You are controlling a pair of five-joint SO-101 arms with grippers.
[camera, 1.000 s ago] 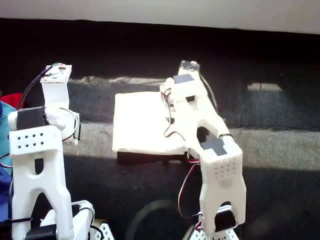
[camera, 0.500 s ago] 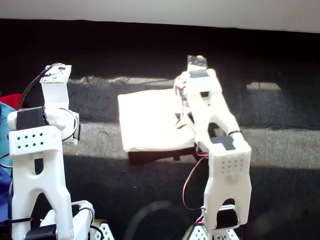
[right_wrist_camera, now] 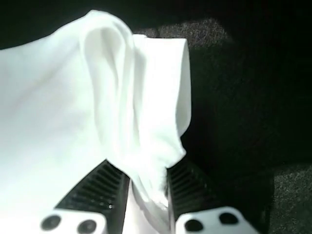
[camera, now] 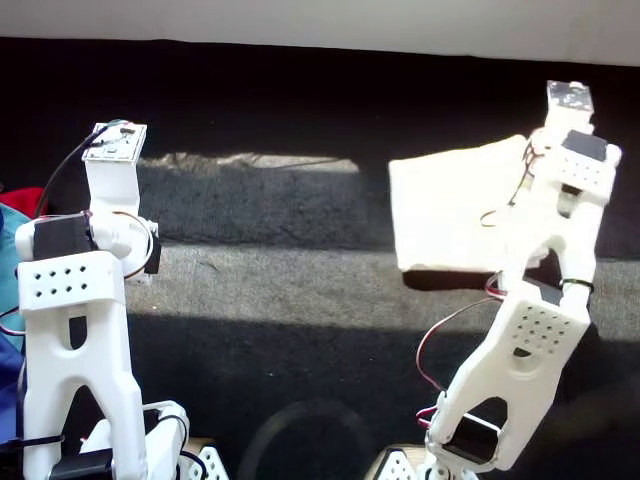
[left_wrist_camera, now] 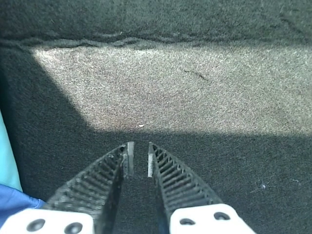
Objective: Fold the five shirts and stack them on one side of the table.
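A folded white shirt (camera: 450,215) hangs just above the dark table at the right side, lit by sun. My right gripper (right_wrist_camera: 146,170) is shut on a bunched edge of the white shirt (right_wrist_camera: 73,97), and the cloth spreads away from the fingers. In the high view the right arm (camera: 530,330) stretches far to the right over that shirt. My left gripper (left_wrist_camera: 138,158) hovers over bare carpet at the left, with a narrow gap between its fingertips and nothing in it. The left arm (camera: 75,290) stands upright at the left.
Teal and blue cloth (left_wrist_camera: 7,165) lies at the left edge beside the left gripper, and red and teal cloth (camera: 12,215) shows behind the left arm. A sunlit band (camera: 250,270) crosses the dark carpet in the middle.
The right arm has swung to the right, carrying the folded white shirt from the table's middle to the right side. The left arm has stayed put.
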